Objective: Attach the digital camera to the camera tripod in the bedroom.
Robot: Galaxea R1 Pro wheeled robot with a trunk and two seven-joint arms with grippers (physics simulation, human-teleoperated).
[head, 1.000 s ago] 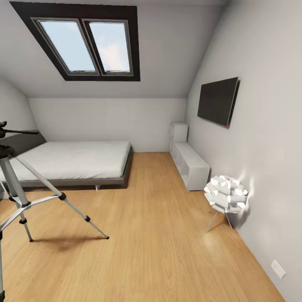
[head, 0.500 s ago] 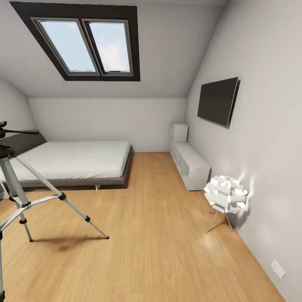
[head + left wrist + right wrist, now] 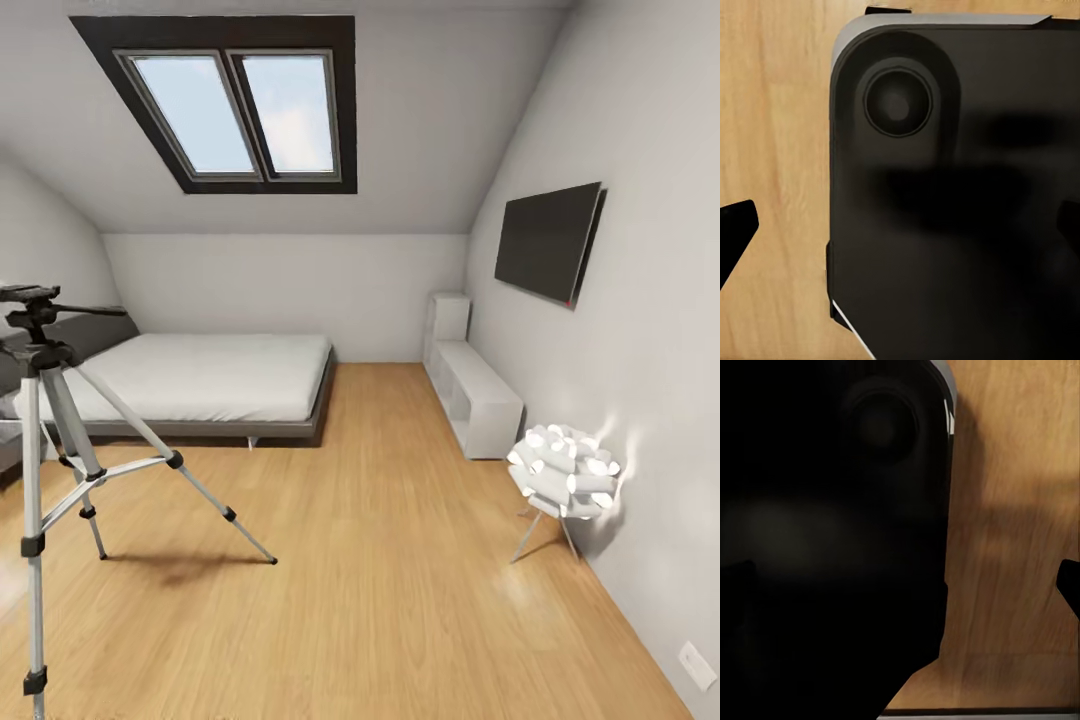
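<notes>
The camera tripod (image 3: 42,352) stands on the light wood floor at the left of the head view, silver legs spread, black head and pan handle on top with nothing mounted. The digital camera is out of view. The bedroom shows a low grey bed (image 3: 200,375) with a white mattress behind the tripod and a skylight (image 3: 240,110) in the sloped ceiling. In its wrist view my left gripper (image 3: 900,225) is open, with one dark fingertip (image 3: 736,225) at the edge. My right gripper (image 3: 904,581) is open too. Both hang over a black rounded body and the floor.
A black TV (image 3: 550,240) hangs on the right wall above a low white shelf unit (image 3: 478,395). A white sculptural lamp (image 3: 565,470) on thin legs stands by that wall. A wall outlet (image 3: 697,665) sits low at the right. Wood floor stretches between tripod and lamp.
The whole head picture has shifted to the right, so the camera has turned left; more of the tripod, with its near leg, now shows. Nothing in the room has moved.
</notes>
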